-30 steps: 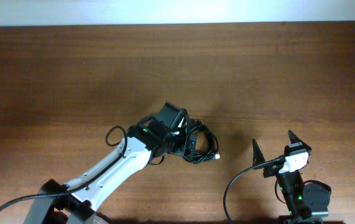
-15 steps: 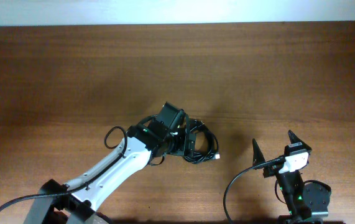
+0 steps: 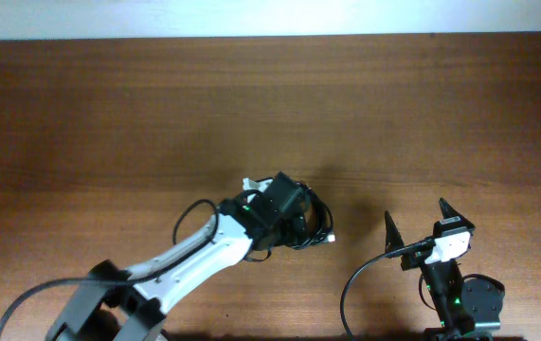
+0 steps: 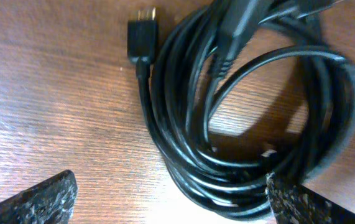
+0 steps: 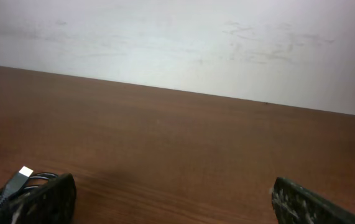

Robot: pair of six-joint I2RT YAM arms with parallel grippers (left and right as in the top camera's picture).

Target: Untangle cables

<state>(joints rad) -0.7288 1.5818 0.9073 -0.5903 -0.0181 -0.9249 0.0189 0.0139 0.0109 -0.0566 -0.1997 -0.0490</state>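
Black cables (image 4: 183,155): I see them wound into one loose coil of several loops, lying flat on the tabletop (image 4: 53,112). The strands cross over each other at the top of the left wrist view.
Brown wood: the tabletop has a grained surface and runs back to a pale wall (image 5: 177,43).
Where the coil sits: near the middle of the tabletop, under the end of the left arm (image 3: 204,251), which hides most of it from overhead.
Dark plug (image 4: 142,38): it has a metal tip and rests on the wood at the coil's upper left. Its cord runs down into the loops.
Left gripper (image 4: 171,202): spread wide, with its speckled fingers (image 4: 46,199) in the lower corners of my wrist view. The coil's lower arc lies between them and nothing is pinched. I cannot tell whether either finger touches a strand.
Right gripper (image 3: 418,220): also spread and holding nothing. It sits near the tabletop's front edge, well apart from the coil and to its right.
Pale-tipped plug (image 5: 23,173): it shows low and left in the right wrist view, with a few loops beside it, just beside that gripper's finger in the picture. I cannot tell whether it is the same plug that the left wrist camera sees.
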